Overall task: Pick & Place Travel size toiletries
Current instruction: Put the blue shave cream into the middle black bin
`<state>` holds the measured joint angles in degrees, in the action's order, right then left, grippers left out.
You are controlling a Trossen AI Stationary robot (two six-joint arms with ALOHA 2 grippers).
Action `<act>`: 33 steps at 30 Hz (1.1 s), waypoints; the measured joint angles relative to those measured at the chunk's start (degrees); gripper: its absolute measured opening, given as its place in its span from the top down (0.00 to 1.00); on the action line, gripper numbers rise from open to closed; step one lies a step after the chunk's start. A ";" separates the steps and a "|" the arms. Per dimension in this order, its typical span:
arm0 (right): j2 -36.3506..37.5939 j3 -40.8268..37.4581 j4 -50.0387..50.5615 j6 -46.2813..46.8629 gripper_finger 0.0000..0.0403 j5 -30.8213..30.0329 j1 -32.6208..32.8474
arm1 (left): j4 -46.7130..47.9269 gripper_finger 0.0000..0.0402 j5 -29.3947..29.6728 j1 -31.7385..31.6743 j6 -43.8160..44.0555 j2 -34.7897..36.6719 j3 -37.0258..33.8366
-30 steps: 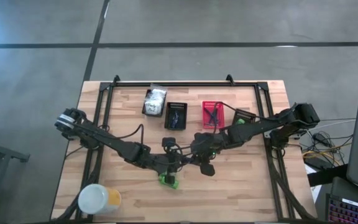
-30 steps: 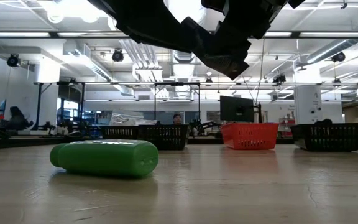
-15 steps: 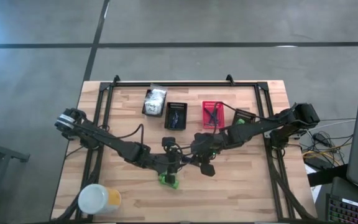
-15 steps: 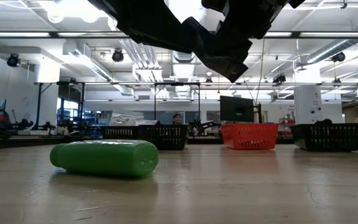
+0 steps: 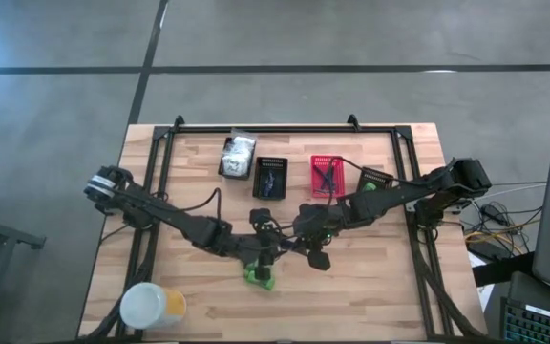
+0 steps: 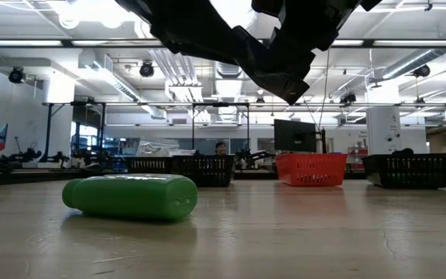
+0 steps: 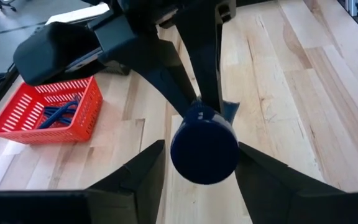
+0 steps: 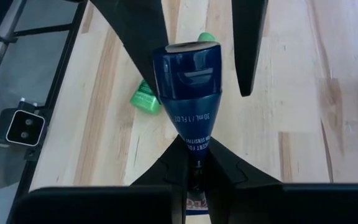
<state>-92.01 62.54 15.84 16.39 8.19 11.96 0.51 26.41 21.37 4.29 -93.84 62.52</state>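
Observation:
A dark blue tube [image 8: 188, 81] with a flat-topped cap hangs in the air above mid-table, held by my right gripper [image 8: 197, 148], which is shut on its tail. My left gripper [image 7: 201, 152] is open. Its fingers [image 8: 138, 25] stand on either side of the tube's cap end [image 7: 204, 146], with a gap showing on each side in the left wrist view. Both grippers meet near the table's middle [image 5: 280, 239]. A bright green bottle [image 6: 130, 196] lies on its side on the wood just nearer than them [image 5: 259, 277]. My right gripper pinches the tube's narrow tail end [image 8: 197, 134] between its two fingers. It comes from the table's right, with the fingers lying along the tube. The tube is lifted clear of the table, its cap pointing away toward my left gripper.
Along the far side stand a black basket of white packets [image 5: 238, 158], a second black basket [image 5: 270, 178], a red basket of dark razors [image 5: 326, 175] and a black basket with green packs [image 5: 375, 180]. A white-and-yellow tub [image 5: 151, 306] sits at the near left corner.
My left gripper has crept a little toward the right gripper and the tube's cap. The tube, the right gripper and the green bottle have stayed put.

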 joint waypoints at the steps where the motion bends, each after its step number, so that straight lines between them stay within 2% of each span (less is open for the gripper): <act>1: 0.00 0.00 0.09 0.06 0.94 0.00 -0.04 | 0.00 0.52 -0.05 -0.07 0.02 0.00 0.08; 22: -0.02 0.00 0.26 -0.49 0.94 -0.44 0.00 | -0.11 0.50 -4.87 -1.50 0.70 0.00 0.53; 33: -0.02 -0.14 0.26 -0.51 0.94 -0.87 -0.02 | -0.18 0.52 -4.98 -2.19 1.40 0.00 0.55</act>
<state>-92.03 62.41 16.09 15.88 7.31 11.94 0.34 21.43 19.18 5.70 -93.84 63.07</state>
